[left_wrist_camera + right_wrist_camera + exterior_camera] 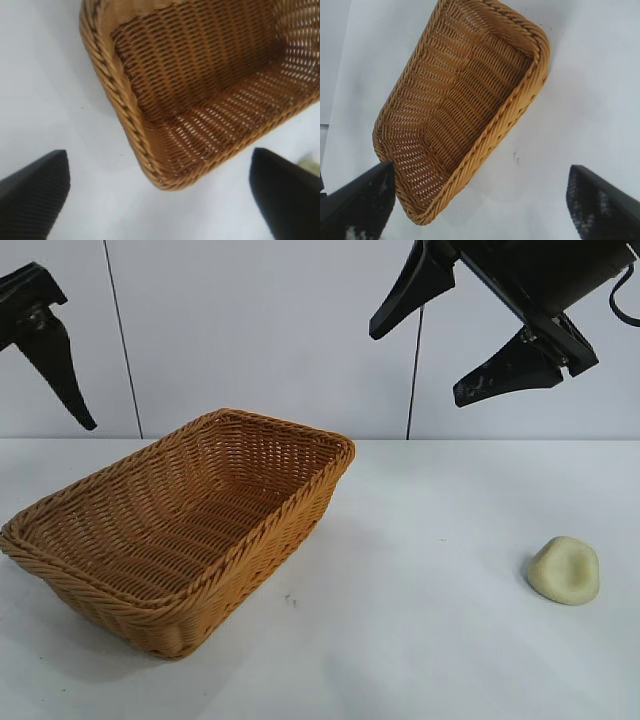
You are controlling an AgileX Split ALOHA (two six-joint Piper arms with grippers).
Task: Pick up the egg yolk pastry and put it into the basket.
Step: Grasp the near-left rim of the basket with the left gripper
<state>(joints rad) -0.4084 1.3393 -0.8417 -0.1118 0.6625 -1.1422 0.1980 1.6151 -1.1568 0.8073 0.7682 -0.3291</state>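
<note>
A woven orange-brown basket sits on the white worktop at roughly 9 o'clock in the exterior view, its braided rim unbroken and its interior holding nothing, while the egg yolk pastry, a small pale yellow lump with a shallow dent on top, rests on the bare surface at about 4 o'clock, well apart from the basket. The right gripper hangs in the air at 1 o'clock, its two black fingers spread wide and angled down toward the worktop, gripping nothing and well above the pastry. The left gripper shows at the 10 o'clock edge, raised clear of the basket; only part of it enters the exterior view, but the left wrist view shows its dark fingers set far apart with the corner of the basket between them below, and nothing held. In the right wrist view the basket lies lengthwise beneath the parted fingers, and a few small dark specks mark the worktop just beside its long rim
</note>
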